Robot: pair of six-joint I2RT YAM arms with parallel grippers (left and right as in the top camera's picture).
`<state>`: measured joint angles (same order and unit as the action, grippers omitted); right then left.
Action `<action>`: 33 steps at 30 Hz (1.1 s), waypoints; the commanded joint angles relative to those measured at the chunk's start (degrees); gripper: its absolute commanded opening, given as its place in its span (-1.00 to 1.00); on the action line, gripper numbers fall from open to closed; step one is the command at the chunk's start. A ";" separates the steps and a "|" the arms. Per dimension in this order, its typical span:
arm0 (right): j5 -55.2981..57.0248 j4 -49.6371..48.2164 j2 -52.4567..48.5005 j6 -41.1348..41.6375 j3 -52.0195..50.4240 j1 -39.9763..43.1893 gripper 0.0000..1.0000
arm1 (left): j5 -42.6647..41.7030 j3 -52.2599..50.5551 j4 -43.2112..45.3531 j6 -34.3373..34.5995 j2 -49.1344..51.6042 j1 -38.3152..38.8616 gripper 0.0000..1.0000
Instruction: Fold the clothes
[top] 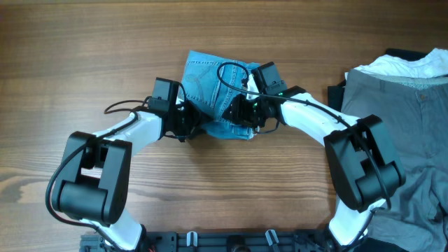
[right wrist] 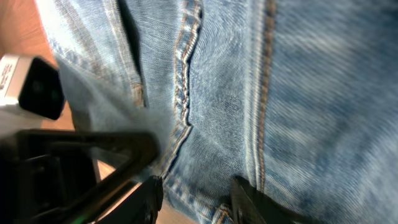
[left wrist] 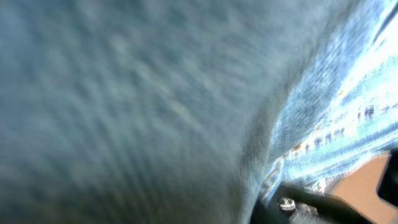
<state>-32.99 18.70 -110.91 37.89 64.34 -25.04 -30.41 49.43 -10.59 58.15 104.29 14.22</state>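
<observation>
The light blue jeans [top: 210,84] lie folded into a small bundle at the middle of the table. My left gripper [top: 190,127] is at the bundle's near left edge. Blurred denim [left wrist: 155,93] fills the left wrist view and hides the jaws. My right gripper [top: 243,115] is at the bundle's near right edge. In the right wrist view its two fingers [right wrist: 196,196] stand apart over the denim [right wrist: 280,93], with a stitched seam and the hem edge between them and nothing pinched.
Grey trousers [top: 413,112] lie at the right side of the table with a white garment [top: 413,66] on their far end and a dark cloth edge [top: 336,91] beside them. Bare wooden table [top: 70,56] surrounds the bundle.
</observation>
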 commanded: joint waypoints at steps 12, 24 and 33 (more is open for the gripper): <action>4.28 0.26 0.63 -12.09 3.19 -0.44 0.00 | 9.20 -2.56 -0.81 -11.47 4.24 -12.26 0.41; 4.46 1.88 -8.52 -1.90 3.06 -0.46 0.00 | 9.35 -2.58 -2.29 -2.69 4.26 3.41 1.00; 4.46 3.02 -8.52 -1.92 3.06 -0.48 0.01 | 12.90 -2.58 11.45 4.50 9.68 4.04 -0.14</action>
<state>-31.48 19.94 -114.56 35.35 69.17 -24.91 -21.15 49.98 1.37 64.23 106.06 17.26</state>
